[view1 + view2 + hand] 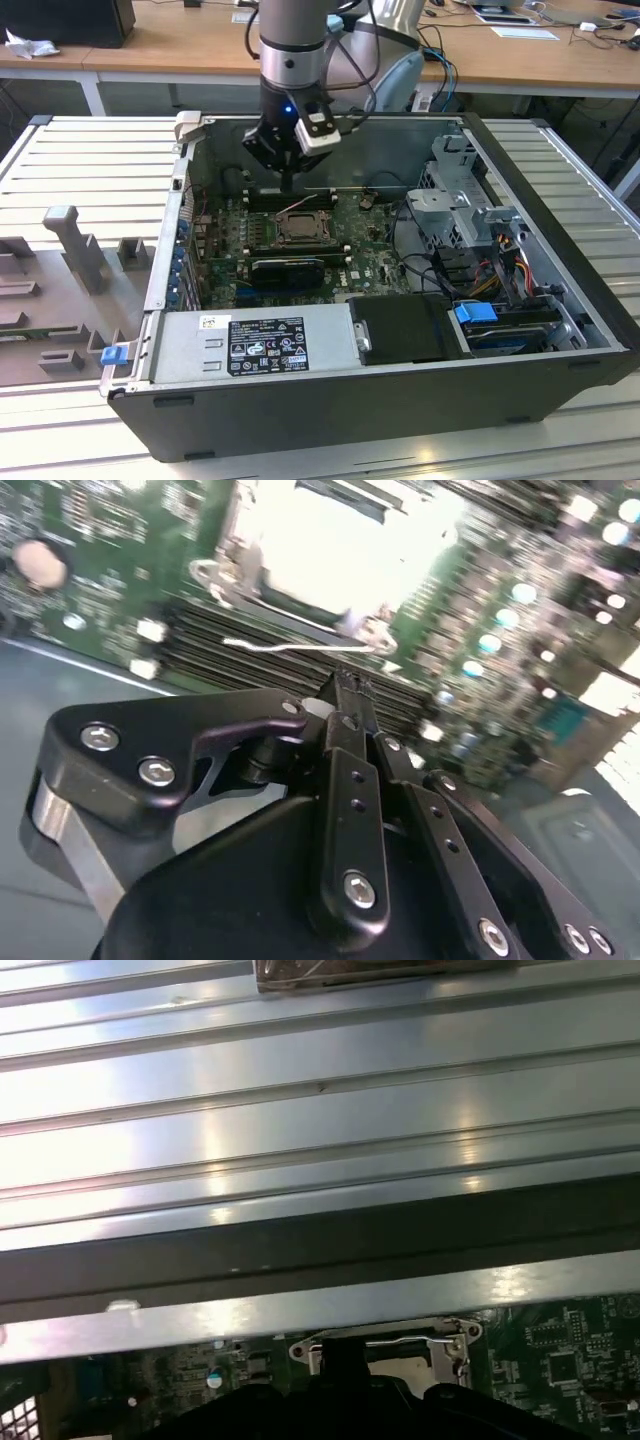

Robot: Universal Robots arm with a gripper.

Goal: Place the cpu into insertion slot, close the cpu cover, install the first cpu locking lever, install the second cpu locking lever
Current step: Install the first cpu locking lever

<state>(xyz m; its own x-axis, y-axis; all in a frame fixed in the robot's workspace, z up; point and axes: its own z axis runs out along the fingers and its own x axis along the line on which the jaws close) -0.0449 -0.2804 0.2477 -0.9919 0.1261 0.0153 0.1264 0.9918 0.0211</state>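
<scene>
In the exterior view my gripper (290,186) hangs inside the open computer case, just above the far edge of the CPU socket (300,228) on the green motherboard (225,235). The second wrist view shows its black fingers shut together with nothing between the tips (350,685). Past the tips lies the cpu (330,550), a pale, washed-out square inside the silver cpu cover (210,572), which seems to lie flat around it. A thin silver locking lever (285,645) runs along the socket's near side, close to the fingertips. In the first wrist view the socket frame (455,1345) lies under the case wall.
A black graphics card (288,270) lies just in front of the socket. The power supply (255,345) fills the case's near side. A metal drive cage (470,215) and cables stand on the exterior view's right. Grey fixtures (75,245) stand outside the case.
</scene>
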